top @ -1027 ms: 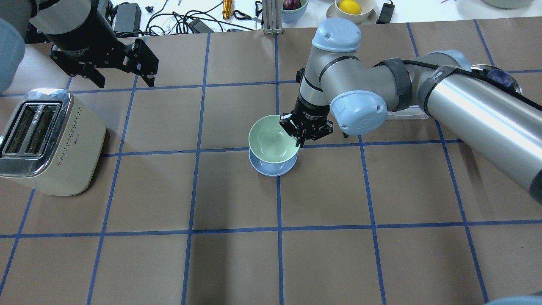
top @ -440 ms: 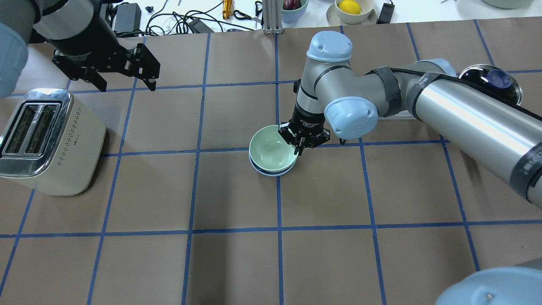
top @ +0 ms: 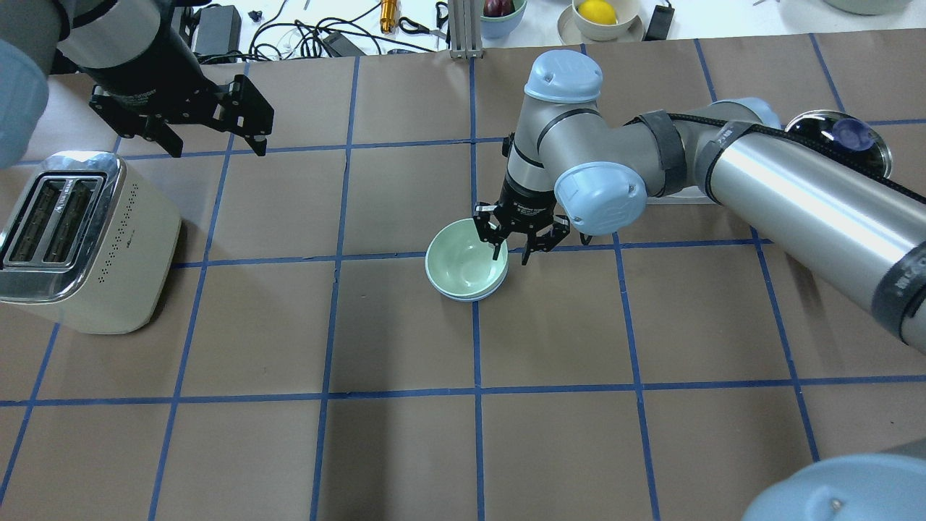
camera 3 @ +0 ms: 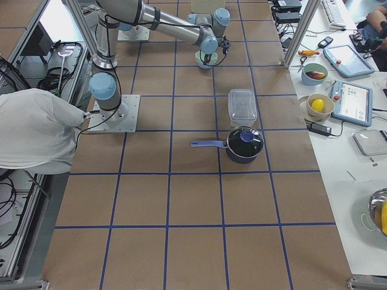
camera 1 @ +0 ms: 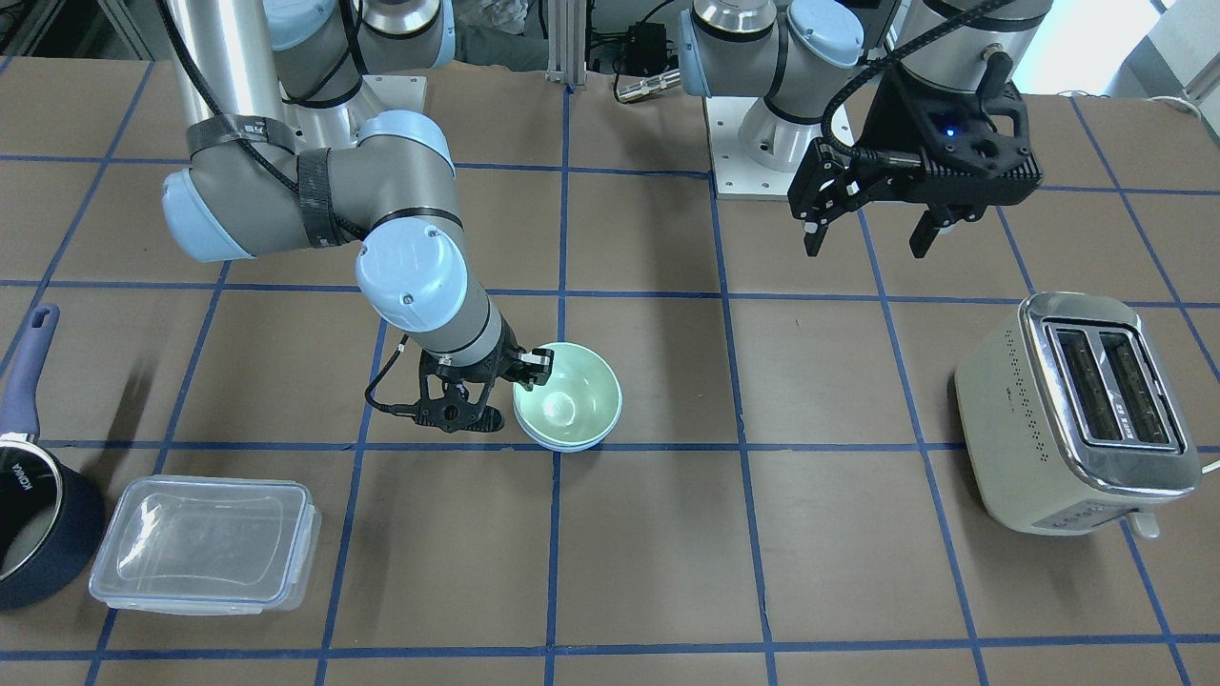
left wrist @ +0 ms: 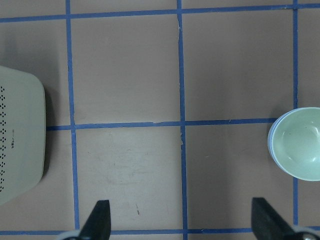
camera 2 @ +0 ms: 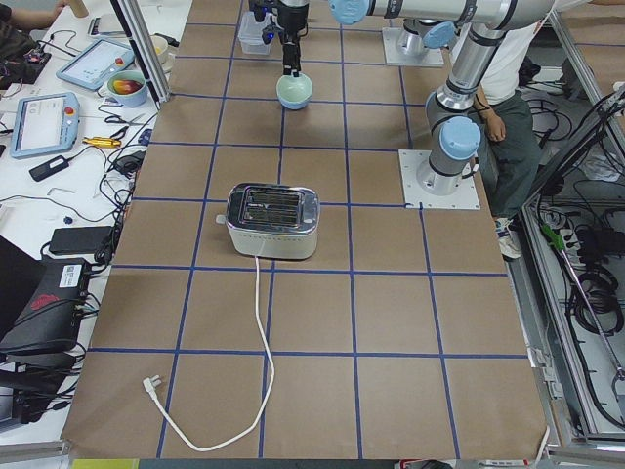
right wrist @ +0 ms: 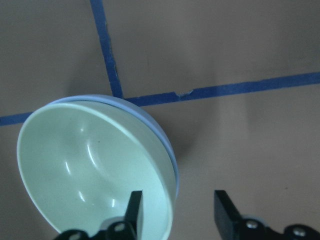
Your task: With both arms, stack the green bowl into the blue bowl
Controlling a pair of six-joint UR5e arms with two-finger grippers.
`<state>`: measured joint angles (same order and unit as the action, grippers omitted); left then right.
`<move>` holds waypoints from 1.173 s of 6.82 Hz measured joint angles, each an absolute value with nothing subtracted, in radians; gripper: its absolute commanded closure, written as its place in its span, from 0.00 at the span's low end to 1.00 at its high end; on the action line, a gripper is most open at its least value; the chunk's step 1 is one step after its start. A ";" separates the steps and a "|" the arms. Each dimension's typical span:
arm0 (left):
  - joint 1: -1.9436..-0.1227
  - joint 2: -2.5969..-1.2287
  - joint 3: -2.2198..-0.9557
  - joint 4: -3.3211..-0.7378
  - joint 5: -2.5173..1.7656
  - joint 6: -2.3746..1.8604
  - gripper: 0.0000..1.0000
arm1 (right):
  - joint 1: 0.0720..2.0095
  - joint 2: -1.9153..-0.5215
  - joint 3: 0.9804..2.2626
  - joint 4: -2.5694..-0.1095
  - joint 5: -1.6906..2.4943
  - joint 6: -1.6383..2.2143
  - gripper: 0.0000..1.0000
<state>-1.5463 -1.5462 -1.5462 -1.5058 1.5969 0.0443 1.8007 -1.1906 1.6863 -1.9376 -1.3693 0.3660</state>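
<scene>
The green bowl [top: 463,260] sits nested inside the blue bowl [top: 472,297] at the table's middle; only a thin blue rim shows below it. Both also show in the front view, the green bowl [camera 1: 570,395] above the blue rim [camera 1: 568,446]. My right gripper [top: 512,252] is open and straddles the green bowl's right rim, one finger inside, one outside. In the right wrist view the green bowl [right wrist: 85,165] and blue rim [right wrist: 150,116] lie ahead of the spread fingers [right wrist: 134,209]. My left gripper [top: 217,150] is open and empty, high above the table near the toaster.
A cream toaster [top: 79,246] stands at the left. In the front view, a clear lidded container [camera 1: 205,543] and a dark blue saucepan [camera 1: 29,514] sit on the right arm's side. Bowls of fruit [top: 600,14] and cables lie beyond the far edge.
The green bowl has gone down from above the blue bowl into it. My right gripper has opened and let go of its rim. The left arm has barely moved.
</scene>
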 measured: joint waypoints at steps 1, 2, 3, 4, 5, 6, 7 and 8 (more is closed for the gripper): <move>-1.546 -1.546 -1.546 -1.505 1.597 0.044 0.00 | 1.790 -1.218 1.648 -1.891 -1.387 0.362 0.00; -1.546 -1.546 -1.546 -1.505 1.597 0.044 0.00 | 1.781 -1.261 1.593 -1.791 -1.413 0.359 0.00; -1.546 -1.546 -1.546 -1.505 1.597 0.044 0.00 | 1.776 -1.317 1.526 -1.658 -1.431 0.352 0.00; -1.546 -1.546 -1.546 -1.505 1.597 0.044 0.00 | 1.774 -1.369 1.478 -1.567 -1.465 0.330 0.00; -1.546 -1.546 -1.546 -1.505 1.597 0.044 0.00 | 1.773 -1.427 1.468 -1.526 -1.524 0.281 0.00; -1.546 -1.547 -1.545 -1.504 1.597 0.044 0.00 | 1.772 -1.492 1.501 -1.517 -1.562 0.224 0.00; -1.546 -1.549 -1.543 -1.503 1.597 0.045 0.00 | 1.768 -1.544 1.548 -1.536 -1.578 0.188 0.00; -1.545 -1.552 -1.537 -1.496 1.598 0.047 0.00 | 1.747 -1.567 1.572 -1.559 -1.585 0.157 0.00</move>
<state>-1.5455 -1.5521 -1.5370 -1.4962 1.5976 0.0465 1.7470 -1.5675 1.5722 -1.5593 -1.5848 0.1570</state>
